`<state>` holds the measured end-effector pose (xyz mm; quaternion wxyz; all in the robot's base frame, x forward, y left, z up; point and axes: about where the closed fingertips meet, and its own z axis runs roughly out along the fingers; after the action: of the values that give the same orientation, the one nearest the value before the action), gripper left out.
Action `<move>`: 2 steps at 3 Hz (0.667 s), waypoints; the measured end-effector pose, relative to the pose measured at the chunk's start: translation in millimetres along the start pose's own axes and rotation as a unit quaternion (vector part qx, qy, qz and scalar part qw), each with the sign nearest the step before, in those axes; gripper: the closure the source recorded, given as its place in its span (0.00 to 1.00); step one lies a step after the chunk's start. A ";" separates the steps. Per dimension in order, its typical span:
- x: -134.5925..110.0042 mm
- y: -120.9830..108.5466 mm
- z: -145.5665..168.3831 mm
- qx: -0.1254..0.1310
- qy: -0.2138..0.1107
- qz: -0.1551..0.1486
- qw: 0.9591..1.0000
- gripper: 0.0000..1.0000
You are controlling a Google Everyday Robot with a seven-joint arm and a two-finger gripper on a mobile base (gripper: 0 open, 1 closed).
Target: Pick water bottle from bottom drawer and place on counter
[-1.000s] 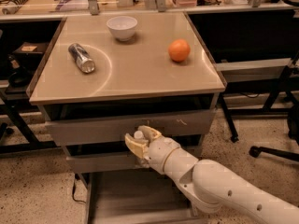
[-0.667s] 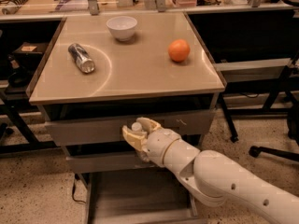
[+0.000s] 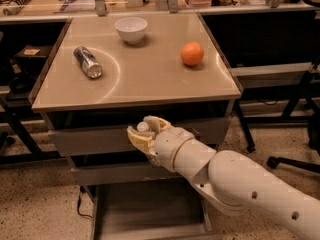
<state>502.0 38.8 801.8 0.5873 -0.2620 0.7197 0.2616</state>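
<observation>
So the gripper (image 3: 144, 134) is hanging right in front of the upper drawer fronts, just under the lip of the counter (image 3: 150, 81). Its two fingers are pinched around the water bottle (image 3: 142, 127), and all I can really make out of the bottle is the white cap end poking out between them. The bottom drawer (image 3: 150, 209) is pulled out down below. My worry is that front rim: the bottle sits lower than the counter's edge and close to it, so if the arm goes up without backing off a bit, I reckon it clips the rim and knocks the bottle loose. A smooth plastic bottle held near one end could also swivel in the grip. Up top there's a silver can (image 3: 88, 62) lying on its side, a white bowl (image 3: 131, 30) and an orange (image 3: 192, 54). I'd aim for the near middle, because a nudge could set that can rolling.
</observation>
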 end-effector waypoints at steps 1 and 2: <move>-29.2 -9.8 -9.2 0.011 -0.018 -0.001 1.000 1.00; -69.7 -24.6 -18.7 0.022 -0.038 -0.008 0.999 1.00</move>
<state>517.6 13.0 871.9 0.6218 -0.2446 0.7007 0.2502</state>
